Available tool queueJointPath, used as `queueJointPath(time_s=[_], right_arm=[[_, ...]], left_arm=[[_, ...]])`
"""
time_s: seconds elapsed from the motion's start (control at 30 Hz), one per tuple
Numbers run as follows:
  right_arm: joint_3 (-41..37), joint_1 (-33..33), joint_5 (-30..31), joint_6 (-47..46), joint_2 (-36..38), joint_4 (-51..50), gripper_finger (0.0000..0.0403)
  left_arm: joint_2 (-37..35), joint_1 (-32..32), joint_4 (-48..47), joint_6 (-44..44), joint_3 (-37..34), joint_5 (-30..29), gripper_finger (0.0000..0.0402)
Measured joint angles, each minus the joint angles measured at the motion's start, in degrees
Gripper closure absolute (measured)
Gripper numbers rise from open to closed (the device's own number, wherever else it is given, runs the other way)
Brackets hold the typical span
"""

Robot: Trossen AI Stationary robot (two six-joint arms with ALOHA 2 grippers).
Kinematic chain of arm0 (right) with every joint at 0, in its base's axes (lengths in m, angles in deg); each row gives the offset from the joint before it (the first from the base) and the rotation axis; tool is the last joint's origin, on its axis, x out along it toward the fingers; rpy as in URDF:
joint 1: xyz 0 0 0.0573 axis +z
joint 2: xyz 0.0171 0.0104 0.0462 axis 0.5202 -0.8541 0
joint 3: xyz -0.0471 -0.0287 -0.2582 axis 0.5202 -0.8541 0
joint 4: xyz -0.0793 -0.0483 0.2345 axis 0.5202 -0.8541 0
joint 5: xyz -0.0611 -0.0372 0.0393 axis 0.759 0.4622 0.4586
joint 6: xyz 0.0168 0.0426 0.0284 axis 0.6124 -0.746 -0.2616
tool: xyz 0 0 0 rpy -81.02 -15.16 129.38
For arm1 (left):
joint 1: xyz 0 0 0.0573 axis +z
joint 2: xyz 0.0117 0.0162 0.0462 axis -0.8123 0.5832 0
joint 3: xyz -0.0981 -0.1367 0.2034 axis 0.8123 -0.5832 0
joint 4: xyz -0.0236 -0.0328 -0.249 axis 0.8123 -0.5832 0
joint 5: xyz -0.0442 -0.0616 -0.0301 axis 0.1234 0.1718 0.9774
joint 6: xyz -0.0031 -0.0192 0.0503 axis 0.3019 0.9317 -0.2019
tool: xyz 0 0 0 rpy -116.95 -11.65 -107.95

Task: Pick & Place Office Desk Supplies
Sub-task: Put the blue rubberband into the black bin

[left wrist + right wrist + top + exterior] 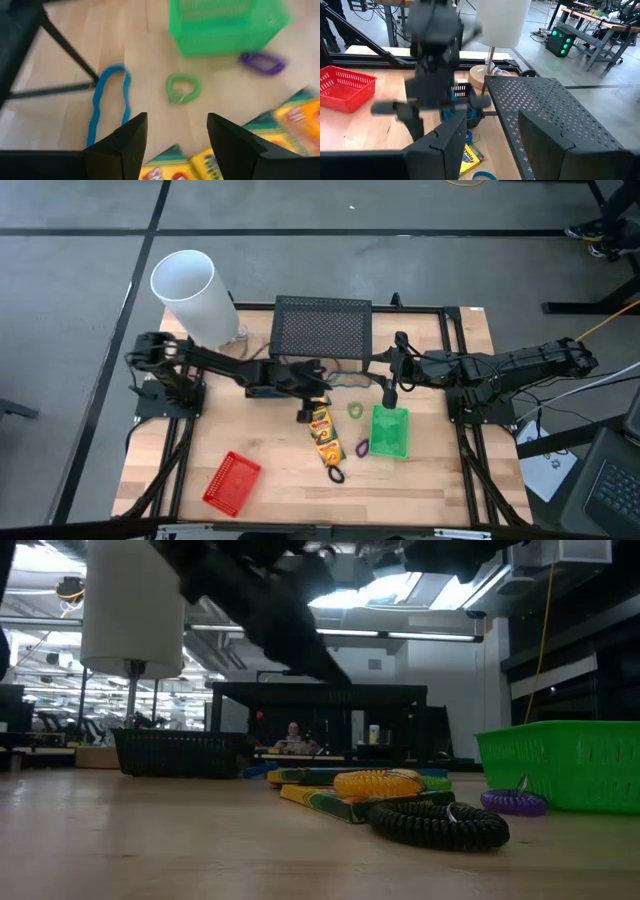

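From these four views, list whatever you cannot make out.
- Green basket: its inside looks empty in the high view, too small to be sure.
- Black basket: the left gripper hides most of it in the right wrist view.
- Crayon boxes: blurred and cut off by the left wrist view's edge.

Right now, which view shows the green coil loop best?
The left wrist view: the green coil loop lies unobstructed on the wood between the green basket and the crayon boxes. The high view shows it tiny beside the basket. The low and right wrist views do not show it clearly.
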Motion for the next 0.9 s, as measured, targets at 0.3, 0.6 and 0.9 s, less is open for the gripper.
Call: queueJointPath(time_s=[0.3, 0.6, 0.9], right_arm=[[-0.02, 0.00, 0.00, -0.02, 0.00, -0.57, 0.0222], [0.00, 0.00, 0.00, -0.04, 0.00, -0.79, 0.0222], [0.01, 0.00, 0.00, -0.09, -0.01, -0.86, 0.0222]], left_arm=[[11.86, 1.01, -9.83, -2.57, 12.57, -4.40, 0.0199], [17.82, 2.69, -16.65, -0.53, 18.43, -10.51, 0.0199], [19.33, 3.24, -18.43, 0.75, 18.84, -11.74, 0.0199]])
